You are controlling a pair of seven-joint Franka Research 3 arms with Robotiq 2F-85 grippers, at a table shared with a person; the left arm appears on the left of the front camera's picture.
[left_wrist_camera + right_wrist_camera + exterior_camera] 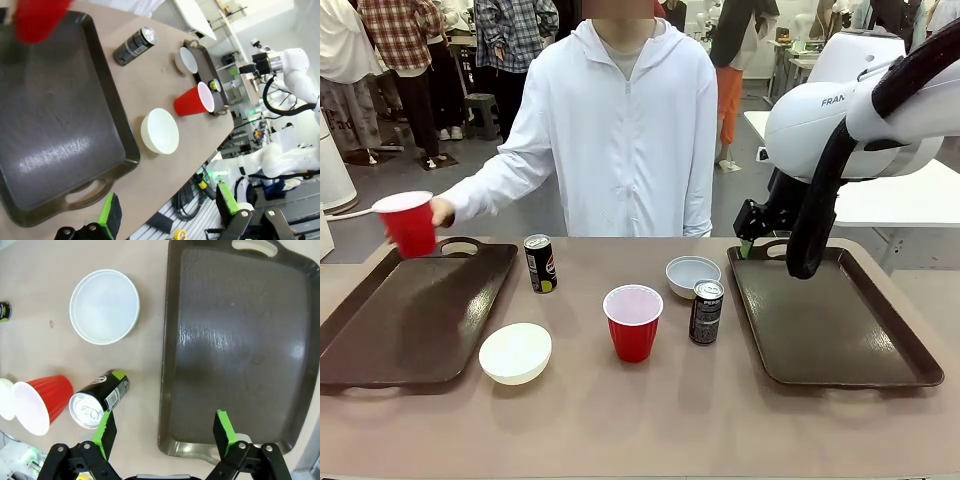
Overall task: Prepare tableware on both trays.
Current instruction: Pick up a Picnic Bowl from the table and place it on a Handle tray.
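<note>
While a person's hand (pixel 442 211) holds one red cup (pixel 408 222) over the left tray (pixel 410 320), the second cup (pixel 633 322), left can (pixel 540 263), left bowl (pixel 515 352), right can (pixel 706 311) and right bowl (pixel 692 275) stand on the worktop (pixel 620 420). Right tool (pixel 165 416) gapes wide over the right tray (pixel 240 340); left tool (pixel 167 200) wide too.

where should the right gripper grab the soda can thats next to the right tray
Probably around the middle of the can's upright round body, coming down from above with the open right gripper. Put the fingers on its near and far sides: the red cup stands close on its left and the right tray rim lies on its right, leaving less room there.
</note>
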